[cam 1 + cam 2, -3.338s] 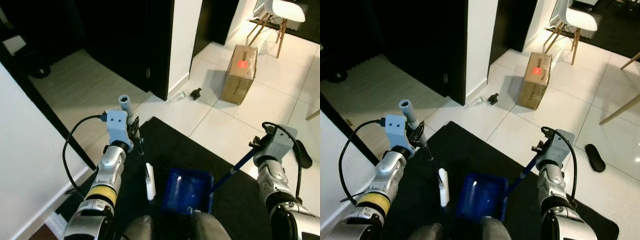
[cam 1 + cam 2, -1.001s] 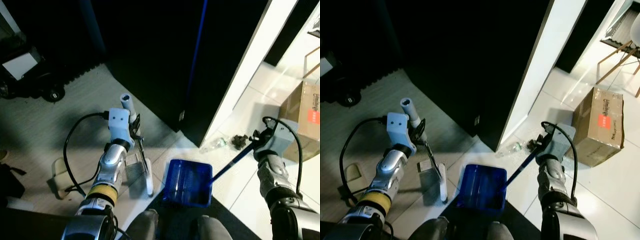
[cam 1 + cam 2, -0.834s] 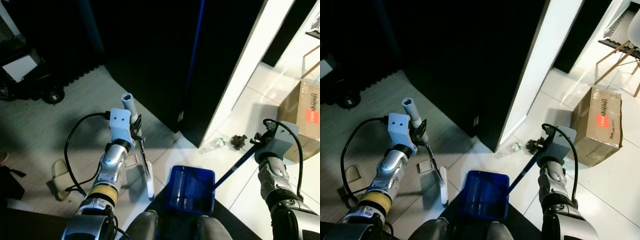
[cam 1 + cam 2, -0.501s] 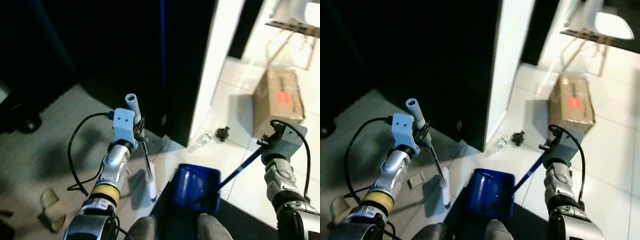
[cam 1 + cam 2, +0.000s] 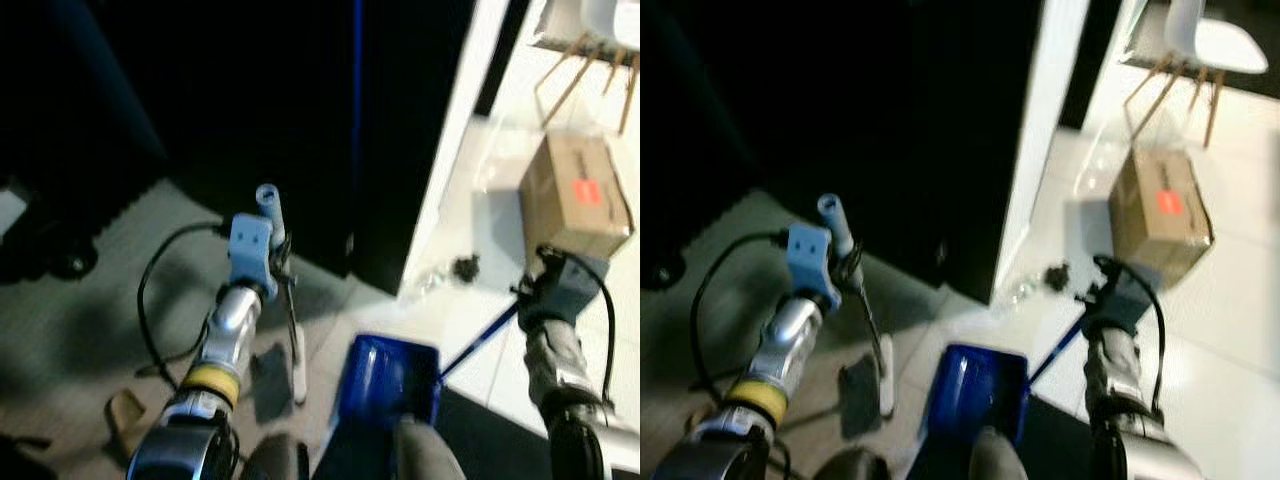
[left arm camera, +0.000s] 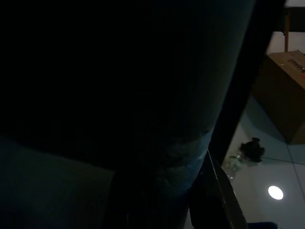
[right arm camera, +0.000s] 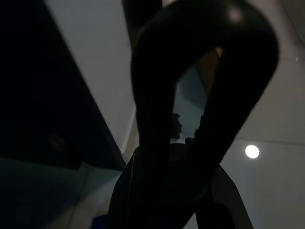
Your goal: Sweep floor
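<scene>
Left wrist view: almost wholly dark; a small dark clump of debris (image 6: 251,149) and a clear bottle (image 6: 232,163) can be made out on pale floor, with a cardboard box (image 6: 281,90) cut off at the frame edge.
Right wrist view: black curved shapes crowd the lens close up and cannot be told apart; a white wall edge and a bright ceiling-light reflection show behind them.
Eye views: both blurred, so fine detail is soft.
Left hand (image 5: 280,270): raised before the robot over grey floor, closed around the thick blue-grey handle of the brush (image 5: 297,372); how tightly cannot be judged through the blur.
Brush: shaft runs down from the left hand to a white head near the floor, just beside the dustpan (image 5: 388,380).
Right hand (image 5: 535,290): held out on the right over the white tiles, gripping the top of the dustpan's blue handle (image 5: 478,340).
Dustpan: blue, low before the robot's feet, at the edge of a black mat (image 5: 490,430); its near edge is hidden by the robot's body.
Debris: lies on the white tile floor (image 5: 1230,330) beside the bottle, at the foot of the white wall end (image 5: 1035,150), beyond the dustpan.
Box: stands on the tiles further right, bearing a red label.
Chair (image 5: 1200,50): white with wooden legs, cut off at the top edge.
</scene>
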